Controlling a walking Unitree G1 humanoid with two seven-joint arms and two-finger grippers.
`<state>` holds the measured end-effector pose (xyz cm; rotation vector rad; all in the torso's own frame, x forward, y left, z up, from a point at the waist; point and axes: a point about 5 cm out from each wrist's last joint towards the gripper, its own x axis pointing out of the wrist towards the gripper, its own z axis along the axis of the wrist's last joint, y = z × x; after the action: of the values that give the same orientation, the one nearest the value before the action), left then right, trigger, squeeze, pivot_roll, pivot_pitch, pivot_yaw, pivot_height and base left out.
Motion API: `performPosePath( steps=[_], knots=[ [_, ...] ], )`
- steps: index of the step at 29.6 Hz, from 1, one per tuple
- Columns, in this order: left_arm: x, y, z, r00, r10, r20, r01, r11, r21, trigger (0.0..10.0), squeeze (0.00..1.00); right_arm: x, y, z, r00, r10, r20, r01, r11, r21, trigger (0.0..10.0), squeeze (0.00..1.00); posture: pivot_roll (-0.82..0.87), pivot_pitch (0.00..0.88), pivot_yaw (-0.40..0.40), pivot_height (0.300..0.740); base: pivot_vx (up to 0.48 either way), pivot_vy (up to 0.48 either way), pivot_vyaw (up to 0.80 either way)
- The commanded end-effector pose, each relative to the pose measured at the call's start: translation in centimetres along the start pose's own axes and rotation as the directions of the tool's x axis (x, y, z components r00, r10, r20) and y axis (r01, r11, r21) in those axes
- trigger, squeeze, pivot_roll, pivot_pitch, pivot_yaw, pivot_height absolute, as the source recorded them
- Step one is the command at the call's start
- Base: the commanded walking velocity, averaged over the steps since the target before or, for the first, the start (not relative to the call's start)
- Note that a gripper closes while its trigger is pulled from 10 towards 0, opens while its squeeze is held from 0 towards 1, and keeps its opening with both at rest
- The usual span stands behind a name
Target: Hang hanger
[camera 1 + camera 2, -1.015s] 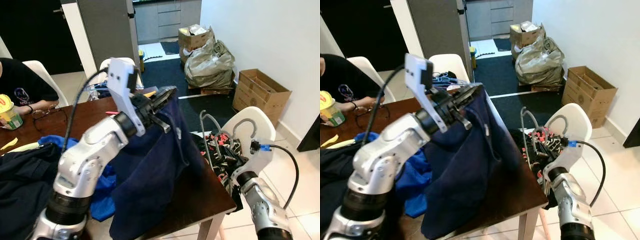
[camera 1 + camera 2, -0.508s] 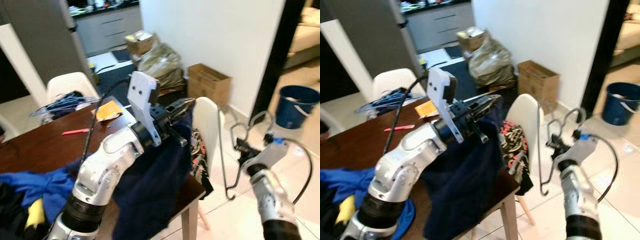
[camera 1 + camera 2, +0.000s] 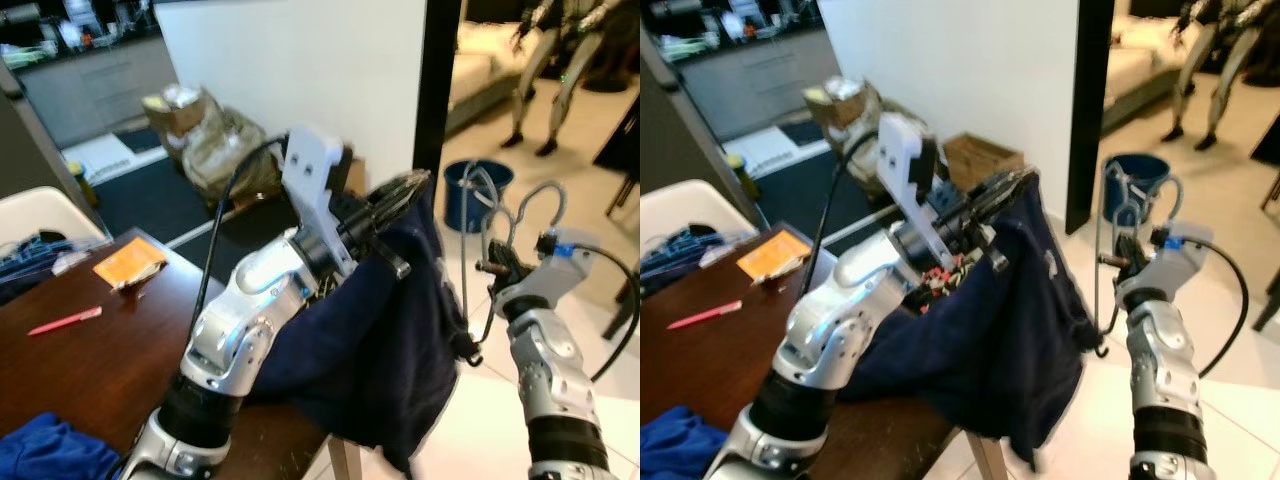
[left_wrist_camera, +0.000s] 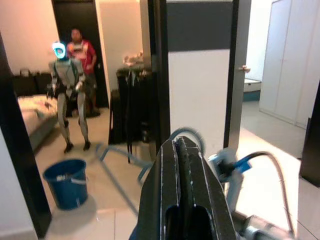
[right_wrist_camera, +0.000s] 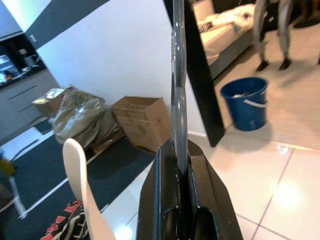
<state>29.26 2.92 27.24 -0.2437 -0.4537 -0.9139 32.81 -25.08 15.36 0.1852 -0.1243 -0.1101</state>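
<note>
Carrying two things at once, the robot stands beside a dark wooden table [image 3: 90, 365]. Its left gripper [image 3: 405, 190], fingers pinched closed, holds up a navy garment [image 3: 385, 340] that drapes down over the table's edge. Just beside it, the right gripper [image 3: 487, 268] is clamped on a grey wire hanger [image 3: 478, 210], held on its side with its long bar running up and down. To do this step well, the hanger probably needs to be turned level and stay clear of the hanging cloth until a rail is reached. No rail or hook to hang it on can be made out, the hanger's lower part shows beside the garment's edge, and a blue bucket [image 5: 245, 102] stands on the floor beyond.
</note>
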Motion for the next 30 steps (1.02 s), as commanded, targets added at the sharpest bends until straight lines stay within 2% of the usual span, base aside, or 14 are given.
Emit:
performPosePath(
  steps=[1, 2, 4, 5, 6, 11, 14, 25, 30],
  knots=[
    [-2.4, 2.5, -2.7, 0.986, 0.134, -0.098, -0.132, 0.991, 0.024, 10.0, 0.0, -0.4, 0.2, -1.4, 0.999, -0.008, -0.052, 0.005, 0.999, -0.04, 10.0, 0.0, -0.07, 0.0, 0.118, 0.74, 0.0, 0.0, -0.77],
    [-2.4, 2.5, -2.7, 0.986, 0.134, -0.098, -0.132, 0.991, 0.024, 10.0, 0.0, -0.4, 0.2, -1.4, 0.999, -0.008, -0.052, 0.005, 0.999, -0.04, 10.0, 0.0, -0.07, 0.0, 0.118, 0.74, 0.0, 0.0, -0.77],
    [-4.3, 3.5, -4.0, 0.969, 0.193, -0.153, -0.189, 0.981, 0.04, 10.0, 0.0, -0.8, 0.3, -1.9, 0.998, -0.004, -0.069, -0.001, 0.998, -0.06, 10.0, 0.0, -0.07, 0.0, 0.113, 0.74, 0.0, 0.0, -0.77],
    [-4.3, 3.5, -4.0, 0.969, 0.193, -0.153, -0.189, 0.981, 0.04, 10.0, 0.0, -0.8, 0.3, -1.9, 0.998, -0.004, -0.069, -0.001, 0.998, -0.06, 10.0, 0.0, -0.07, 0.0, 0.113, 0.74, 0.0, 0.0, -0.77],
    [-5.1, 3.8, -4.4, 0.963, 0.211, -0.17, -0.206, 0.978, 0.045, 10.0, 0.0, -1.0, 0.3, -2.2, 0.997, 0.001, -0.079, -0.007, 0.997, -0.071, 10.0, 0.0, -0.06, 0.0, 0.107, 0.74, 0.0, 0.0, -0.77],
    [-5.8, 4.0, -4.4, 0.958, 0.228, -0.176, -0.223, 0.974, 0.048, 10.0, 0.0, -1.1, 0.4, -2.6, 0.996, 0.005, -0.09, -0.012, 0.997, -0.081, 10.0, 0.0, -0.06, 0.0, 0.1, 0.74, 0.0, -0.221, -0.77],
    [-7.0, 4.9, -3.7, 0.948, 0.284, -0.146, -0.276, 0.958, 0.072, 10.0, 0.0, -0.9, 1.2, -3.1, 0.993, 0.05, -0.103, -0.061, 0.992, -0.111, 10.0, 0.0, -0.04, 0.0, 0.087, 0.74, 0.0, -0.456, -0.26],
    [-7.5, 5.1, -3.7, 0.945, 0.301, -0.125, -0.292, 0.953, 0.082, 10.0, 0.0, -0.6, 1.7, -3.2, 0.992, 0.072, -0.107, -0.086, 0.988, -0.131, 10.0, 0.0, -0.04, 0.0, 0.077, 0.74, 0.0, -0.466, 0.0],
    [-7.1, 4.8, -3.9, 0.949, 0.292, -0.123, -0.285, 0.956, 0.069, 10.0, 0.0, -0.6, 1.6, -3.2, 0.99, 0.081, -0.114, -0.097, 0.986, -0.137, 10.0, 0.0, -0.05, 0.0, 0.076, 0.74, 0.0, -0.469, -0.77]
  ],
)
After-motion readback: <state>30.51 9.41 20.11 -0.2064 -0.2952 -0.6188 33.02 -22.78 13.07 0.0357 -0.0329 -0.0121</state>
